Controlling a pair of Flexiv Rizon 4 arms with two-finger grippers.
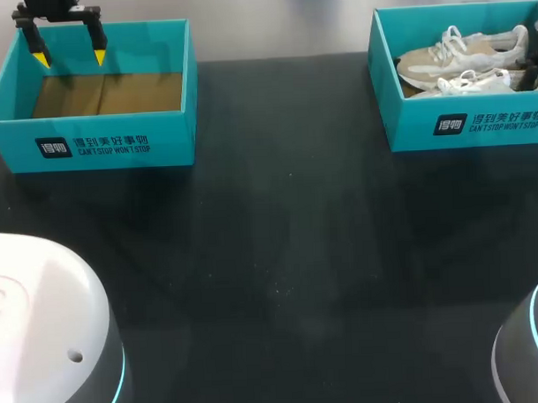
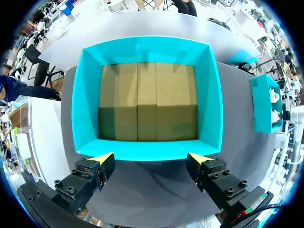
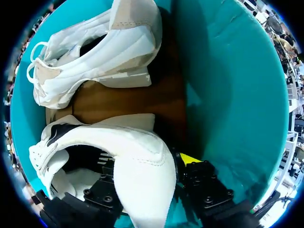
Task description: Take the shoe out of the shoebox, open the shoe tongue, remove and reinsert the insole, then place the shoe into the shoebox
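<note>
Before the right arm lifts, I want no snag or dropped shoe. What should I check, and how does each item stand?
1. Right tool at the heel of the near shoe, inside the right shoebox: ok.
2. Tool firmly closed on that shoe: cannot tell, the heel hides one side.
3. Second shoe lies apart from it, with bare box floor between them: ok.
4. Left tool open over the left shoebox, away from the lift path: ok.
</note>
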